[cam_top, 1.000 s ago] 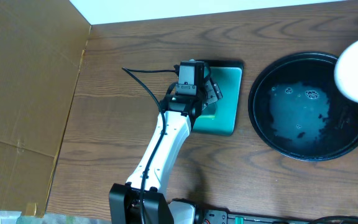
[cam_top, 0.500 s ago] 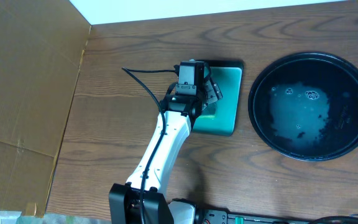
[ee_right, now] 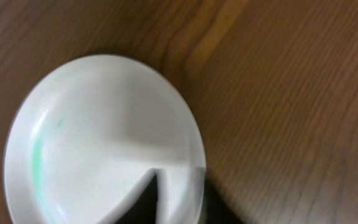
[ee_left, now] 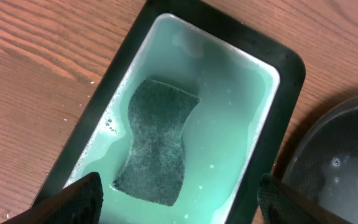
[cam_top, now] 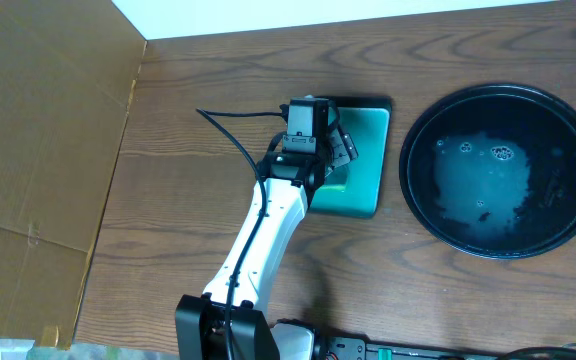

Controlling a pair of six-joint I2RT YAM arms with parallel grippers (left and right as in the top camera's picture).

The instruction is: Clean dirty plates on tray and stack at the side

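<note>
Since the tray [cam_top: 406,170] holds only a film of suds and no plate in the overhead view, the task's thing has to be sought elsewhere. It turns up in the right wrist view alone. One white plate [ee_right: 98,143] lies there on the bare wood of the table [ee_right: 278,93], clear of the tray and outside the overhead frame.

From the right gripper [ee_right: 178,205], low in that picture, the plate spreads away toward ten o'clock, and its near rim at five o'clock sits right at the fingers. A dark finger [ee_right: 145,202] overlaps the plate's inside face beside that rim. The picture is blurred, so I cannot tell whether the jaws pinch the rim or have let it go. Being round, the plate has no long axis, and any retreat looks cleanest straight back toward five o'clock. A faint green streak shows near its nine o'clock edge. Whether other plates lie under it is hidden.

The right arm is plainly the nearer one. The left gripper [ee_left: 182,199] hangs spread wide and empty over the teal tray [ee_left: 291,68]. The left wrist view shows what neither other view does: a dark sponge [ee_left: 157,140] lying in the milky water, its long axis running from one to seven o'clock, just ahead of the parted fingertips.
</note>
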